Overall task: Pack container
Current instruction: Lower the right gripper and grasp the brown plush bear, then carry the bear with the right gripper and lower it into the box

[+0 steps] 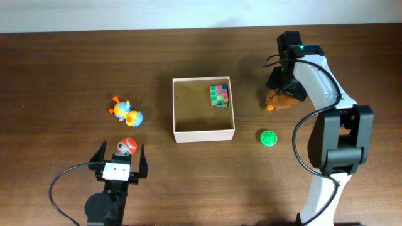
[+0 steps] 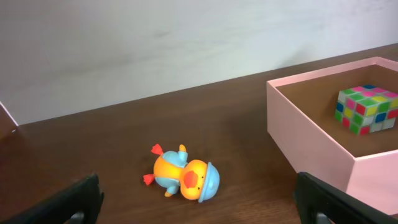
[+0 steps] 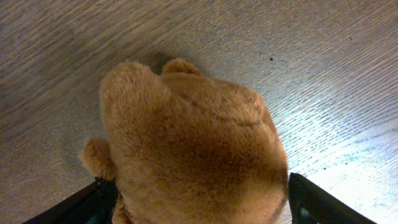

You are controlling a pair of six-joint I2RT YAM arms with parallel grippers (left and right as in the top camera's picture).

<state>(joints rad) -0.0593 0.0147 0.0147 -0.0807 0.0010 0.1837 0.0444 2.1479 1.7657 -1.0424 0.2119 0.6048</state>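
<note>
The container [image 1: 179,133], a square shallow box with cream walls and a tan inside, stands mid-table and holds a multicoloured puzzle cube [image 1: 219,95]. Both also show in the left wrist view: the container [image 2: 311,146] and the cube [image 2: 365,109]. My right gripper [image 1: 281,89] is open, its fingers either side of a brown plush toy [image 1: 281,99] on the table right of the box. The plush [image 3: 193,137] fills the space between the fingers [image 3: 196,202]. My left gripper [image 1: 121,150] is open near the front left; a red and white ball toy [image 1: 127,145] lies on the table below and just in front of it.
An orange and blue duck toy [image 1: 125,112] lies on its side left of the box and shows ahead of the left gripper [image 2: 198,208] in the left wrist view [image 2: 183,177]. A green ball [image 1: 268,137] sits off the box's front right corner.
</note>
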